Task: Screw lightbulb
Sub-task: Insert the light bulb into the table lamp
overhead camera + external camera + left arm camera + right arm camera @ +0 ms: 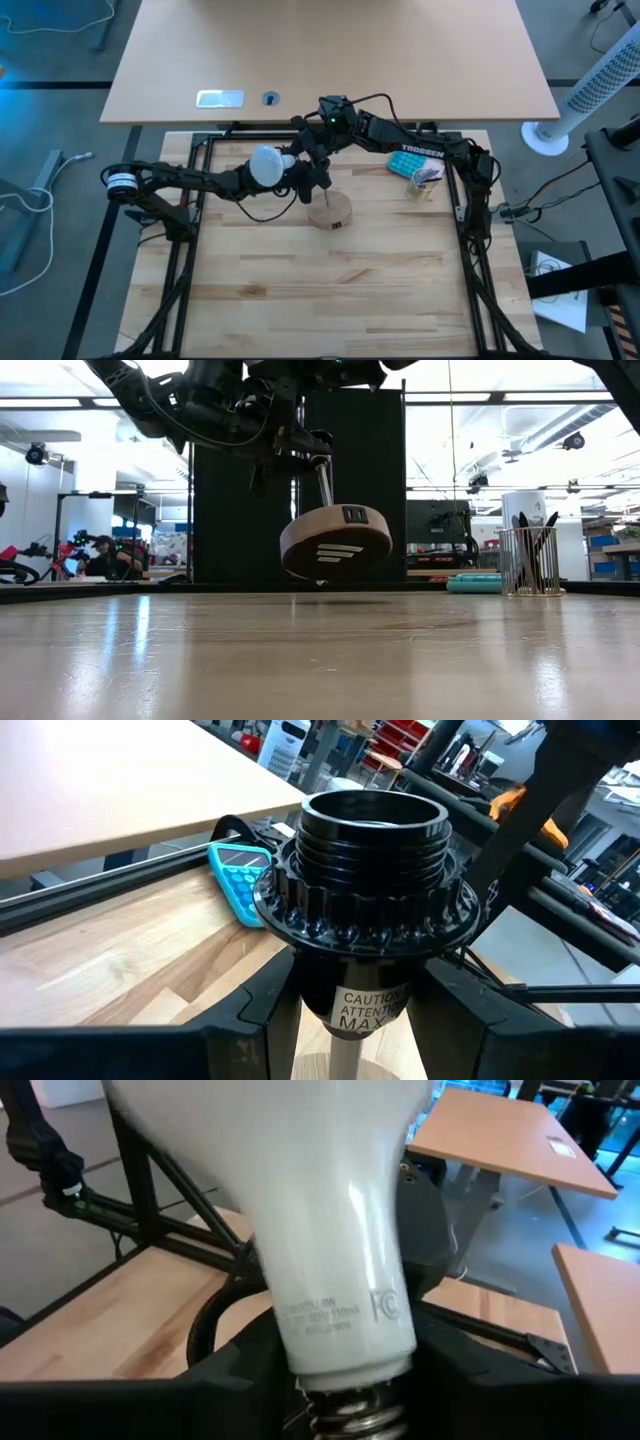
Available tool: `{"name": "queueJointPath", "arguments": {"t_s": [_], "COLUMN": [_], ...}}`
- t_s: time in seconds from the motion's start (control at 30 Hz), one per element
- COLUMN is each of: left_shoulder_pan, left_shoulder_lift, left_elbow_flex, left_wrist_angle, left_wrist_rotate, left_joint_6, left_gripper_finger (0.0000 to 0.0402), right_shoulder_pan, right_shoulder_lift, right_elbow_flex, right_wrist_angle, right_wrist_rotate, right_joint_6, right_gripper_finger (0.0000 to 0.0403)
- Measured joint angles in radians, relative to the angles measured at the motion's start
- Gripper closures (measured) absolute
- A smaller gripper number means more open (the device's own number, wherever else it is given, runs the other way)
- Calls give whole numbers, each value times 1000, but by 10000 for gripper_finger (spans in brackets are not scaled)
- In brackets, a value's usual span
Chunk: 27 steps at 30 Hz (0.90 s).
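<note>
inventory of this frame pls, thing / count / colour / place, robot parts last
lightbulb: 1, white, in the air above the table's middle rear, its base in the right gripper
socket: 1, black, between the left gripper's fingers
wooden disc: 1, light wood, tilted and off the table under the socket
calculator: 1, teal, right rear of the table
wire cup: 1, metal mesh, right rear, dark items inside
table: 1, light wood
desk: 1, tan, behind the table
left gripper: 1, dark, shut on the socket
right gripper: 1, dark, shut on the lightbulb
</note>
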<state>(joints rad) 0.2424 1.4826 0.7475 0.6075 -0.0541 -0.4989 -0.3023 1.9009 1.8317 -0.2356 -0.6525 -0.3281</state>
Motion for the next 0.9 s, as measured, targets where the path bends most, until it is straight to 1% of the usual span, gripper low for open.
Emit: {"name": "queueJointPath", "arguments": {"t_s": [0.17, 0.33, 0.63, 0.73, 0.9], "left_shoulder_pan": [0, 0, 0, 0, 0], "left_shoulder_lift": [0, 0, -12, -25, -42], "left_elbow_flex": [-1, -2, -7, -22, -80], "left_wrist_angle": [0, -1, -1, 5, 70], "left_wrist_rotate": [-7, -8, -14, -17, -37], "left_joint_6": [-1, 3, 38, 44, 45], "left_gripper_finger": [258, 258, 258, 258, 258], "right_shoulder_pan": [0, 0, -8, -14, -25], "right_shoulder_lift": [0, 0, -15, -17, -22], "right_elbow_flex": [0, 0, 0, 0, 0], "right_wrist_angle": [-1, -3, -2, 0, 2], "right_wrist_rotate": [0, 0, -10, -11, -35], "right_joint_6": [9, 21, 22, 22, 30], "right_gripper_finger": [282, 278, 283, 283, 285]}}
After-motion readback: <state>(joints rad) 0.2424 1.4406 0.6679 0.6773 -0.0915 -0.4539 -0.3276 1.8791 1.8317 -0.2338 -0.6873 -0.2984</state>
